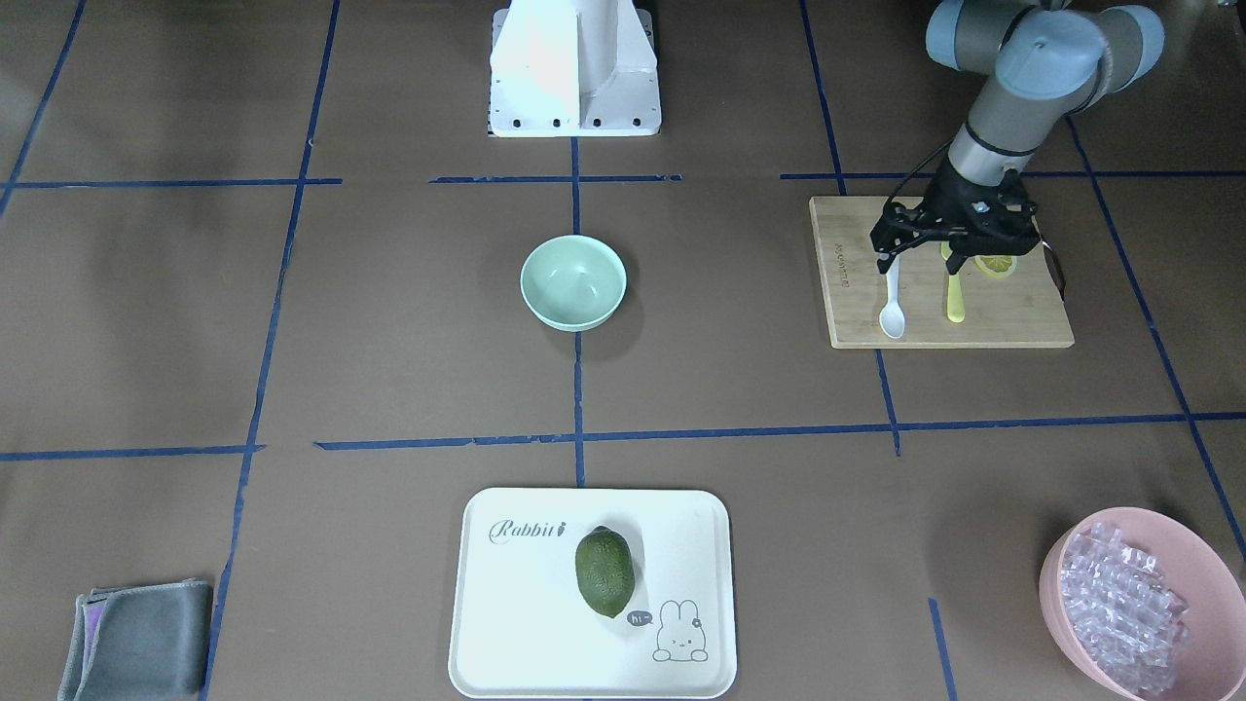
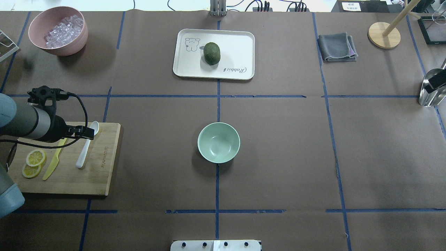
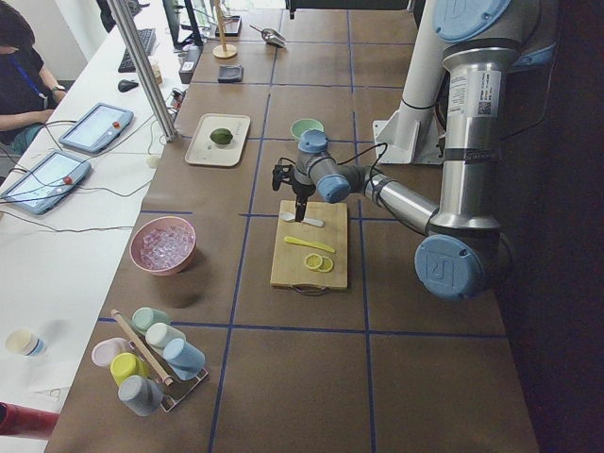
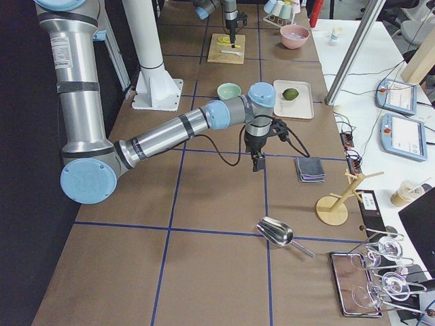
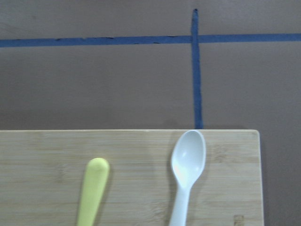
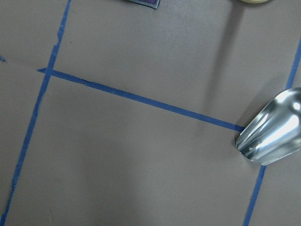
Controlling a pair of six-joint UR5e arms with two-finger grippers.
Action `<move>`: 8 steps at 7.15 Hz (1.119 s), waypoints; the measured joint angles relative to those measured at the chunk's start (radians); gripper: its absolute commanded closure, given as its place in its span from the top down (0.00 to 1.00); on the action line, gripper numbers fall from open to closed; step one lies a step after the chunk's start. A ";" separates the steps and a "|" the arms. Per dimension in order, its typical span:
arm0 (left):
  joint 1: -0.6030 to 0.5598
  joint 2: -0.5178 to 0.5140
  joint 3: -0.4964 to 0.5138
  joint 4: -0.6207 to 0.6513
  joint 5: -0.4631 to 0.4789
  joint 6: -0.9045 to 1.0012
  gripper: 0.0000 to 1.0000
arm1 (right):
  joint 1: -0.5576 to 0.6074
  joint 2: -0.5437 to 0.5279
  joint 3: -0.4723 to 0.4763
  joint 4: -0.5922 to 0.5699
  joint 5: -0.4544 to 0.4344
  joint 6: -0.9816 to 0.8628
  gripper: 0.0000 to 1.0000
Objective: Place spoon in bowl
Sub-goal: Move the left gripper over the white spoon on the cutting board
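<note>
White spoon (image 2: 84, 150) on board (image 2: 101, 174) | pink bowl (image 2: 69, 48): clear cubes (image 2: 64, 28) | tray (image 2: 237, 45): green fruit (image 2: 212, 53)

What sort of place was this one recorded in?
Probably a robotics lab: a table gridded with blue tape, the left arm over a cutting board, and a side bench with tablets and an operator.

One camera looks down from behind the robot (image 1: 574, 68); one faces it across the table (image 1: 389, 341); one sits at each table end, far off; wrist cameras look straight down, close; both top views share the bowl (image 1: 572, 282).
</note>
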 measured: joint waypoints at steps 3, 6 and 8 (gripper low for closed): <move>0.022 -0.023 0.061 -0.004 0.004 0.004 0.95 | 0.030 -0.028 -0.004 0.000 0.020 -0.035 1.00; 0.033 -0.025 0.069 -0.003 0.002 0.006 0.95 | 0.031 -0.029 -0.004 0.000 0.022 -0.033 1.00; 0.045 -0.026 0.077 -0.005 -0.001 0.005 0.95 | 0.031 -0.029 -0.003 0.000 0.032 -0.033 1.00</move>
